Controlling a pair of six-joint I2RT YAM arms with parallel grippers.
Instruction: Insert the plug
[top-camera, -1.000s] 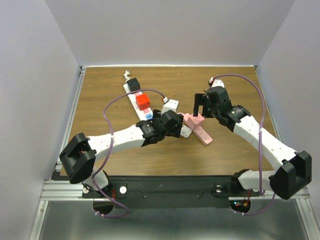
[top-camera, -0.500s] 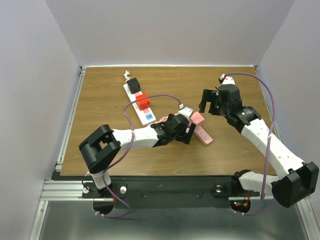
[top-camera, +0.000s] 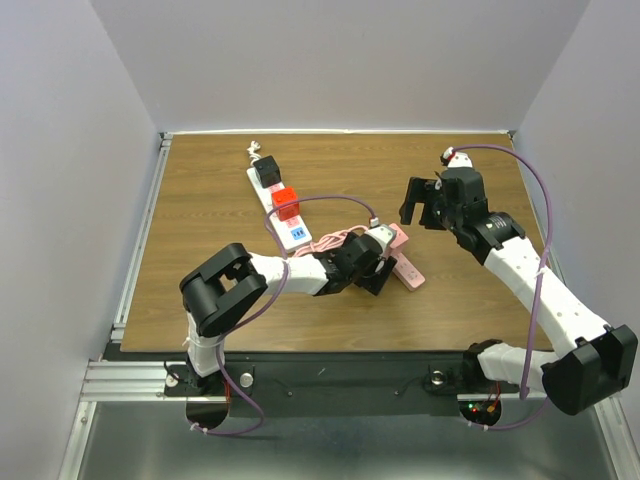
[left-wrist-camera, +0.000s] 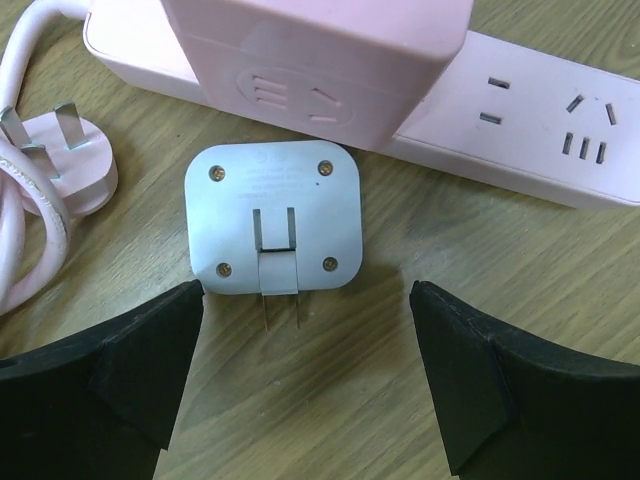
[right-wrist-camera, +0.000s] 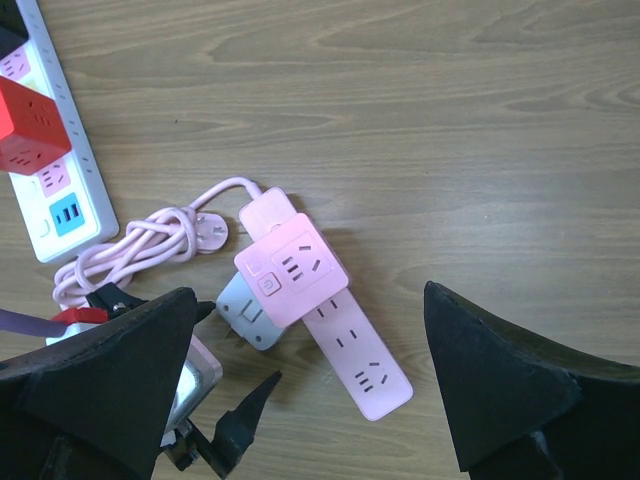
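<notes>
A pale grey plug (left-wrist-camera: 273, 220) lies flat on the wood, its two prongs (left-wrist-camera: 280, 310) pointing at my left gripper (left-wrist-camera: 305, 400). That gripper is open and empty, a finger on each side just short of the plug. The plug rests against a pink cube adapter (left-wrist-camera: 310, 50) seated on the pink power strip (left-wrist-camera: 530, 120). In the top view the left gripper (top-camera: 375, 270) sits low beside the strip (top-camera: 405, 268) and hides the plug. My right gripper (top-camera: 420, 205) is open and empty, raised above the strip (right-wrist-camera: 350, 350) and plug (right-wrist-camera: 240, 315).
A coiled pink cord (right-wrist-camera: 130, 250) with its three-pin plug (left-wrist-camera: 60, 160) lies left of the strip. A white power strip (top-camera: 285, 215) carrying a red cube (top-camera: 286, 203) and a black cube (top-camera: 266, 171) lies at the back left.
My left gripper has moved right, up to the pink strip. My right gripper has barely moved and is still raised.
</notes>
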